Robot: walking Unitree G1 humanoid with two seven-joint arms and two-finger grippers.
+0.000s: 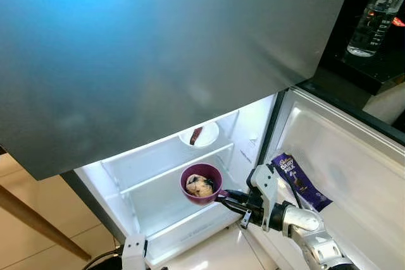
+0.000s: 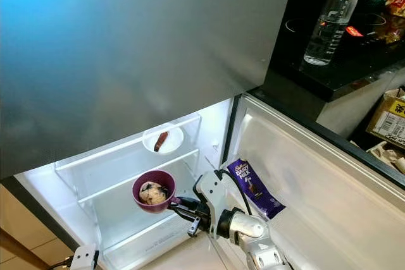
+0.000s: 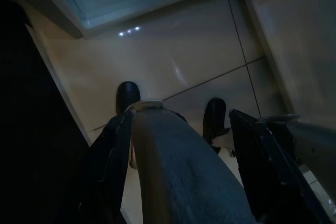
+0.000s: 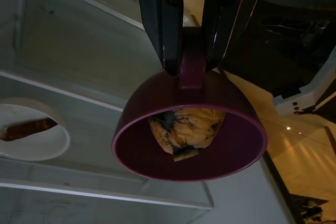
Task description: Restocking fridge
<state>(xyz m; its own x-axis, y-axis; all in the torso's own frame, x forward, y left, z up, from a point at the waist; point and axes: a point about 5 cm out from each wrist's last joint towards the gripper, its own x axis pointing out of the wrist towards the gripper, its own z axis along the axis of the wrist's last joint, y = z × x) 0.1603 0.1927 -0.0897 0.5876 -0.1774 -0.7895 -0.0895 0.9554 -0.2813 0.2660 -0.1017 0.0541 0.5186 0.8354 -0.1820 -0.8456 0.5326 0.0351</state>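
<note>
A purple bowl [image 1: 201, 183] with a lump of yellowish food [image 4: 185, 131] in it hangs inside the open fridge, above the lower glass shelf [image 1: 171, 210]. My right gripper [image 1: 223, 198] is shut on the bowl's short handle [image 4: 189, 70], reaching in from the right. A white bowl [image 2: 162, 138] holding a brown piece sits on the upper shelf behind. A purple chocolate bar [image 2: 254, 188] lies in the open door's rack. My left gripper [image 3: 176, 129] hangs low over the floor with its fingers spread apart.
The grey freezer door [image 1: 158, 55] fills the upper view. The open fridge door [image 2: 316, 181] stands to the right. A water bottle [image 2: 329, 20] stands on a dark counter, with a cardboard box [image 2: 389, 118] beyond. A wooden table leg [image 1: 31, 219] crosses the tiled floor at left.
</note>
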